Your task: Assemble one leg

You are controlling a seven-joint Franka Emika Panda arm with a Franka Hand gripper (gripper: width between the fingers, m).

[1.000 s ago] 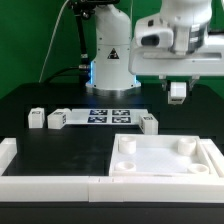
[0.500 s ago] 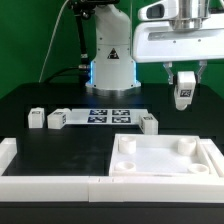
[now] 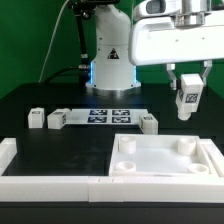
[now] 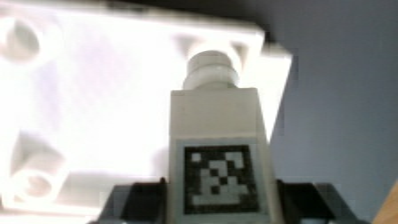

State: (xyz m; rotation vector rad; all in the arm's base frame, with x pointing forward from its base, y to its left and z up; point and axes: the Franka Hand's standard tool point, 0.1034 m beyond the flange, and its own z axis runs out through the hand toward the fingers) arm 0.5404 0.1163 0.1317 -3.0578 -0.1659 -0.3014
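My gripper [image 3: 187, 80] is shut on a white leg [image 3: 186, 99] with a black-and-white marker on its face, holding it upright in the air above the far right corner of the white tray-like part [image 3: 160, 160]. In the wrist view the leg [image 4: 217, 140] runs out between the dark fingers [image 4: 146, 200], its narrow round tip over the tray part's [image 4: 89, 100] edge. The tray part lies on the black table with round sockets at its corners. Three more legs lie on the table: two at the exterior view's left [image 3: 36, 119] [image 3: 57, 120] and one by the tray part [image 3: 149, 123].
The marker board [image 3: 108, 115] lies flat behind the tray part. The robot's base [image 3: 110, 50] stands at the back. A white rim [image 3: 50, 180] runs along the front and the left of the table.
The gripper has carried the leg a little to the exterior view's right and higher, and the leg now hangs more upright above the tray part's far right corner.
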